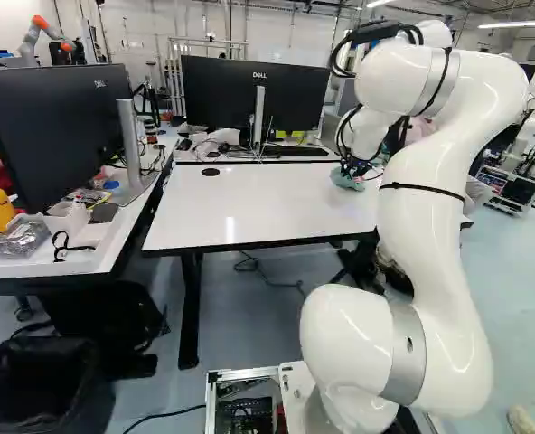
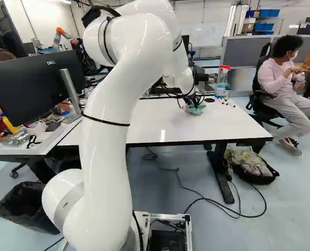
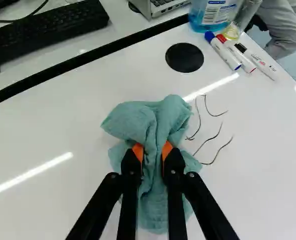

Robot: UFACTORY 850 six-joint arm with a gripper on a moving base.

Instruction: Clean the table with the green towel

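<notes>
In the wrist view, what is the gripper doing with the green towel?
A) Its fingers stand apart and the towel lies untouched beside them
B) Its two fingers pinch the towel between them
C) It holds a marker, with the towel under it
B: the orange pads of the gripper press a bunched fold of the green towel from both sides.

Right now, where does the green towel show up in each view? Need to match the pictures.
Left base view: green towel right of centre, in the upper half, on the table just left of the arm.
Right base view: right of the arm, in the upper half, left of the markers.
Wrist view: bunched up, a fold pinched between the claw's two fingers.
Shared landmark: the white table under the towel.
</notes>
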